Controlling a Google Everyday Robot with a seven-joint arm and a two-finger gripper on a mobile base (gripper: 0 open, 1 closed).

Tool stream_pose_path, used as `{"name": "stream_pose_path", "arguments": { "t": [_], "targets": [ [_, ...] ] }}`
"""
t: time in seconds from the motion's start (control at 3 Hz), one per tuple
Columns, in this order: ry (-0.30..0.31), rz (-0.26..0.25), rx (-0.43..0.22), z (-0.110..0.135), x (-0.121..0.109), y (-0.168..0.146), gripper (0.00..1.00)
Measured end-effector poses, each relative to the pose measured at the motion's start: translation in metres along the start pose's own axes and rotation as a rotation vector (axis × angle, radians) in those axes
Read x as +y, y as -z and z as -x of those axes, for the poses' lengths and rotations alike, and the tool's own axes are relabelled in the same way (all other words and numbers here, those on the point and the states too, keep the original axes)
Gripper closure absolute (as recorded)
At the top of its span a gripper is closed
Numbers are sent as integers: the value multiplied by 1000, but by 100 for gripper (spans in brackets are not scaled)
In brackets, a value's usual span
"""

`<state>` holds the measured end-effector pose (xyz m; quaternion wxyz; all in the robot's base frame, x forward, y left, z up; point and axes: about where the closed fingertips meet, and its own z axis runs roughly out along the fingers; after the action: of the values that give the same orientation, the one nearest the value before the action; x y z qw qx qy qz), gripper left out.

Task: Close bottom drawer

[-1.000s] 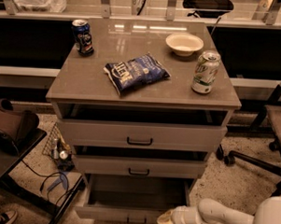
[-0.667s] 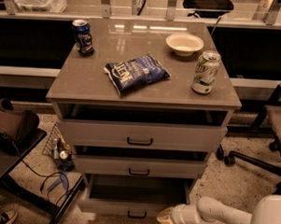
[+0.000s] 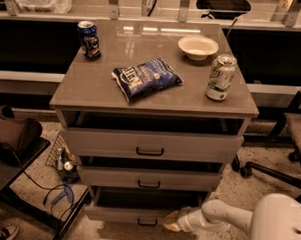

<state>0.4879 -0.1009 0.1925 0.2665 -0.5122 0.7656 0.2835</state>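
Note:
The grey-beige cabinet (image 3: 153, 104) has three drawers with small black bar handles. The bottom drawer (image 3: 121, 214) stands partly pulled out, with a dark gap above its flat front and its handle (image 3: 147, 222) near the lower edge. My gripper (image 3: 171, 221), tan-tipped at the end of a white arm (image 3: 221, 216), comes in from the lower right and rests against the right part of the bottom drawer's front. The top drawer (image 3: 150, 143) and the middle drawer (image 3: 149, 178) also stand slightly out.
On the cabinet top lie a blue chip bag (image 3: 146, 78), a dark can (image 3: 88, 38), a green-white can (image 3: 220, 77) and a white bowl (image 3: 197, 47). A dark table with a brown bag (image 3: 12, 133) stands left. Cables (image 3: 57, 193) lie left; office chair bases (image 3: 268, 169) stand right.
The bottom drawer has slid in toward the cabinet, and my gripper has moved with it, up and back in the view. Nothing on top has moved.

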Motion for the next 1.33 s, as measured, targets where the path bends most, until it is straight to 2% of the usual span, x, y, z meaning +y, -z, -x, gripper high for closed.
{"name": "stream_pose_path", "arguments": {
  "t": [0.67,1.0,1.33],
  "targets": [
    [-8,-10,-31,36,-57,-25,100],
    [-8,-9,-31,36,-57,-25,100],
    [-11,-40,-31,43,-63,-27,100]
  ]
}}
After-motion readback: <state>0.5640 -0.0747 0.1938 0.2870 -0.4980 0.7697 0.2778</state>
